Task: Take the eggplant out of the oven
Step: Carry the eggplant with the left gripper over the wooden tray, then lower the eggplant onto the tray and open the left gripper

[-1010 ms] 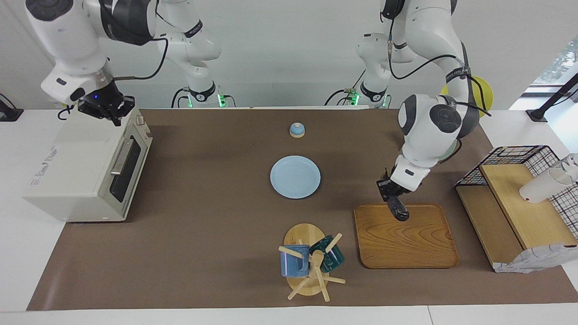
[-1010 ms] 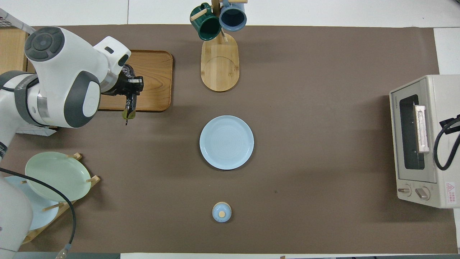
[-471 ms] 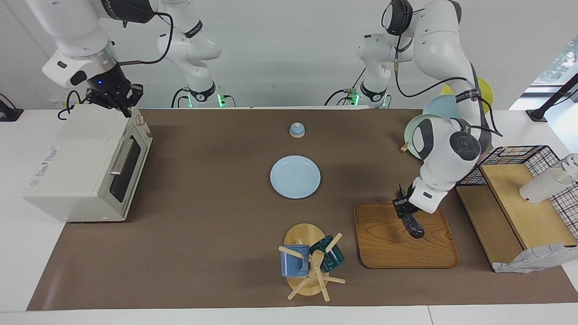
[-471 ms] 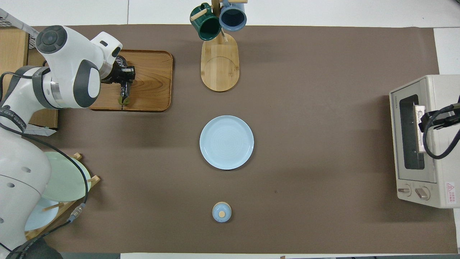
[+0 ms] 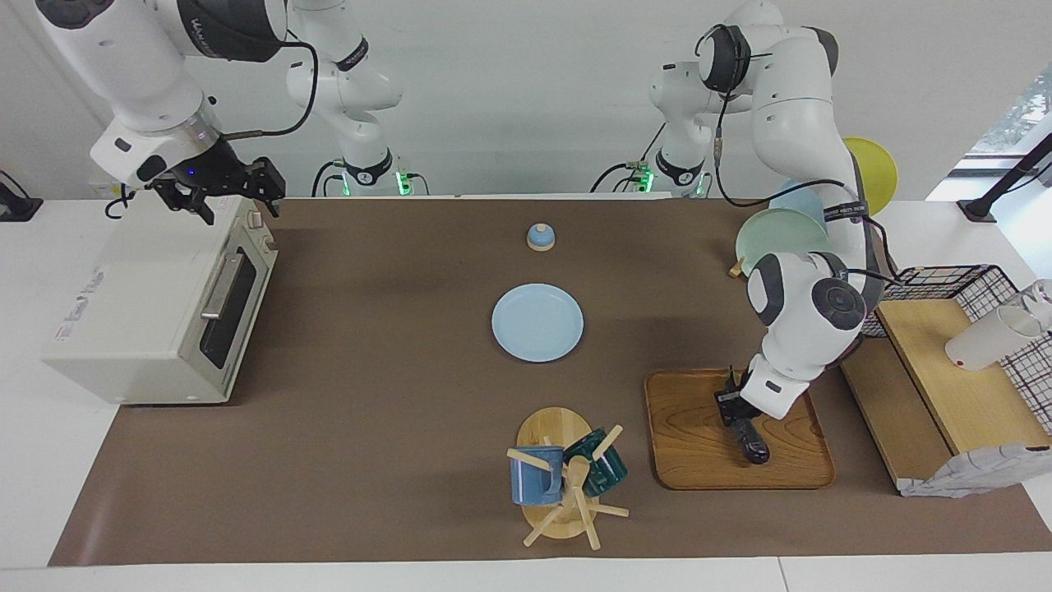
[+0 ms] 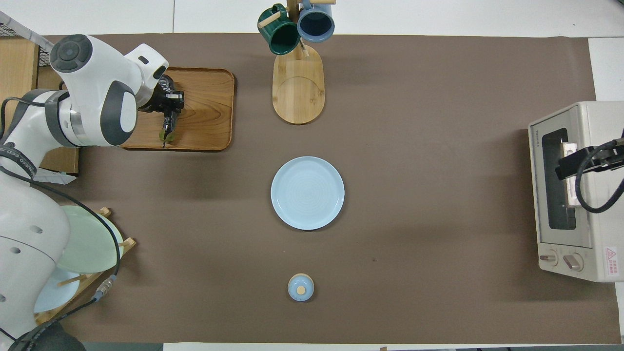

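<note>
The dark purple eggplant (image 5: 753, 441) (image 6: 166, 130) lies slanted on the wooden tray (image 5: 699, 448) (image 6: 207, 109) at the left arm's end of the table. My left gripper (image 5: 734, 404) (image 6: 169, 108) is down at the eggplant's middle and shut on it, while the eggplant rests on the tray. The off-white oven (image 5: 140, 304) (image 6: 592, 195) stands at the right arm's end with its dark glass door closed. My right gripper (image 5: 236, 200) (image 6: 568, 165) hangs open above the oven's top front edge, holding nothing.
A light blue plate (image 5: 537, 322) sits mid-table, with a small blue knobbed lid (image 5: 540, 237) nearer to the robots. A mug tree (image 5: 567, 485) stands beside the tray. A plate rack (image 5: 781, 234) and a wire basket with wooden shelves (image 5: 945, 362) crowd the left arm's end.
The left arm carried the eggplant from the tray's edge over the tray and lowered it onto the wood. The right gripper opened and shifted toward the oven's door side.
</note>
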Controlling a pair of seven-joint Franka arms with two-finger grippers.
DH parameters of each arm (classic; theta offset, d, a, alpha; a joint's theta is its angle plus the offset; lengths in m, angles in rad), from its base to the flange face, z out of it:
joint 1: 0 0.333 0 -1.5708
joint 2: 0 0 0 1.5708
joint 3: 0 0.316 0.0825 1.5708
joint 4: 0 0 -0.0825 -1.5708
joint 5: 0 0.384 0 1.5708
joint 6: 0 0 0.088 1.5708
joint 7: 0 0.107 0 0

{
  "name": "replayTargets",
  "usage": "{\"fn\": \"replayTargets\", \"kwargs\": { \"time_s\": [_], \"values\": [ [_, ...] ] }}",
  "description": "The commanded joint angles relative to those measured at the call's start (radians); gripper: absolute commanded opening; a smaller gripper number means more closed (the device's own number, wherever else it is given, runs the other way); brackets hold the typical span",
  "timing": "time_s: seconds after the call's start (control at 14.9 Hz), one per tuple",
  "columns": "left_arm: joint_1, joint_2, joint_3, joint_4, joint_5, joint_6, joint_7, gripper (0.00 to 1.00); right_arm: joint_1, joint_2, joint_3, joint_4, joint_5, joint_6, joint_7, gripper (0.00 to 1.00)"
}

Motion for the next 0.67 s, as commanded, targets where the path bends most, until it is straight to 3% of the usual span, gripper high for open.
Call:
{"fn": "replayTargets", "kwargs": {
  "time_s": [0.0, 0.27, 0.61],
  "values": [
    [0.008, -0.015, -0.003, 0.006, -0.009, -0.021, 0.025, 1.00, 0.019, 0.015, -0.027, 0.024, 0.002, -0.015, 0.028, 1.00],
    [0.018, -0.143, -0.001, -0.002, -0.010, -0.131, 0.013, 1.00, 0.008, -0.020, -0.027, -0.015, 0.016, -0.043, 0.072, 1.00],
    [0.054, -0.353, 0.002, 0.003, -0.010, -0.375, 0.001, 1.00, 0.010, -0.023, -0.026, -0.018, 0.016, -0.038, 0.085, 1.00]
  ]
}}
